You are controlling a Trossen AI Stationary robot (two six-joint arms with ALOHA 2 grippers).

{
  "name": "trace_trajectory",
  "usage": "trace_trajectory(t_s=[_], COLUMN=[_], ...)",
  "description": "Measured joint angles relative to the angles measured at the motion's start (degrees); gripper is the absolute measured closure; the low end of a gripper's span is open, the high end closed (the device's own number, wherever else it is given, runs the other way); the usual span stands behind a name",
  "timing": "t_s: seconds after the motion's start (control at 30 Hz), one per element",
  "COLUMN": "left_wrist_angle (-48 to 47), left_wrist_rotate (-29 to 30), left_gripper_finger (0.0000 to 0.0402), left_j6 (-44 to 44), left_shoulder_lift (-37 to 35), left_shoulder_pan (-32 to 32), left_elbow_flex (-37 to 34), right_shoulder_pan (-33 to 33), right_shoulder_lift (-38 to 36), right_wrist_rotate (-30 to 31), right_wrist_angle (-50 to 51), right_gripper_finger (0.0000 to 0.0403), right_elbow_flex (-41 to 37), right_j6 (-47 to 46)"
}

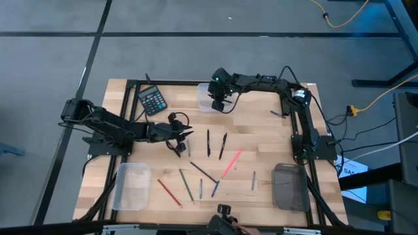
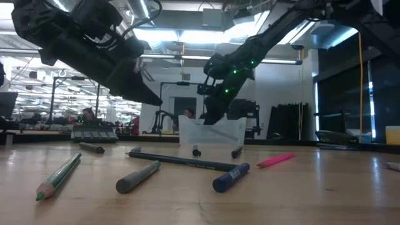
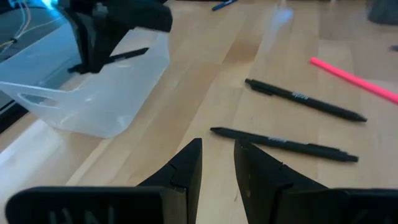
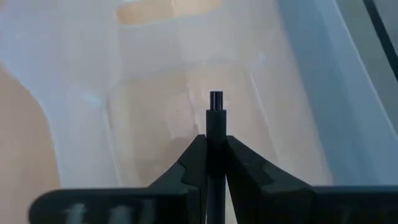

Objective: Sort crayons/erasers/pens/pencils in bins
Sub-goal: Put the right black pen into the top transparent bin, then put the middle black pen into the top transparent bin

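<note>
**Mia:** While the thin black pen [image 4: 216, 109] is pinched in the right claw [image 4: 211, 155], it hangs just over the clear plastic bin [image 1: 204, 96] at the far edge of the worktop [image 1: 261, 140]. Could it miss?

**Sam:** I think it could. The pen sticks out past the claw tips and lies nearly level over the bin. If the claw lets go while it is near the rim, the pen may tip on the edge and roll out onto the wood.

**Mia:** And if the claw goes too low?

**Sam:** Then the pen could press on the bin floor and push the light bin along. It looks like it would slide easily.

**Mia:** What about the left claw [image 3: 217, 162]?

**Sam:** Its two dark fingers stand a little apart and hold nothing. It hangs over the worktop, near two more long black pens [image 3: 283, 144] that lie side by side. A pink stick [image 3: 351, 78] lies a bit further off.

**Mia:** Could the arms bump?

**Sam:** Maybe. In the left wrist view the right claw and the clear bin are quite close. If both arms move at once, they might knock each other, or knock the bin.

**Mia:** Anything else in the way?

**Sam:** A black calculator [image 1: 152, 100] sits near that bin, but it is off to the side. Lots of sticks still lie in the middle, like a green pencil [image 2: 59, 177] and a blue one [image 2: 230, 177]. The other clear bin [image 1: 132, 186] and the smoky dark grey bin [image 1: 289, 186] sit at the near corners. I cannot tell what is in them.
</note>
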State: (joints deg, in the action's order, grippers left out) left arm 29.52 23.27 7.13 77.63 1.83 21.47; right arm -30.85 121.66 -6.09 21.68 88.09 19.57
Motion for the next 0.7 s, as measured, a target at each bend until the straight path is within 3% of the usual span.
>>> trace_trajectory(t_s=[0.4, 0.6, 0.7], left_wrist_angle=[0.1, -1.1, -2.2], left_wrist_rotate=[-0.9, 1.2, 2.4], left_gripper_finger=[0.0315, 0.0315, 0.0315], left_j6=[0.1, 0.1, 0.1], left_shoulder_lift=[0.0, 0.0, 0.0], left_shoulder_pan=[0.1, 0.1, 0.0], left_elbow_flex=[0.0, 0.0, 0.0], right_shoulder_pan=[0.0, 0.0, 0.8], right_shoulder_lift=[0.0, 0.0, 0.0], right_wrist_rotate=[2.8, 4.0, 11.1], right_wrist_angle=[-3.6, -4.1, -1.6], right_gripper_finger=[0.0333, 0.0289, 0.0264], right_elbow_flex=[0.0, 0.0, 1.0], right_j6=[3.3, 3.1, -0.2])
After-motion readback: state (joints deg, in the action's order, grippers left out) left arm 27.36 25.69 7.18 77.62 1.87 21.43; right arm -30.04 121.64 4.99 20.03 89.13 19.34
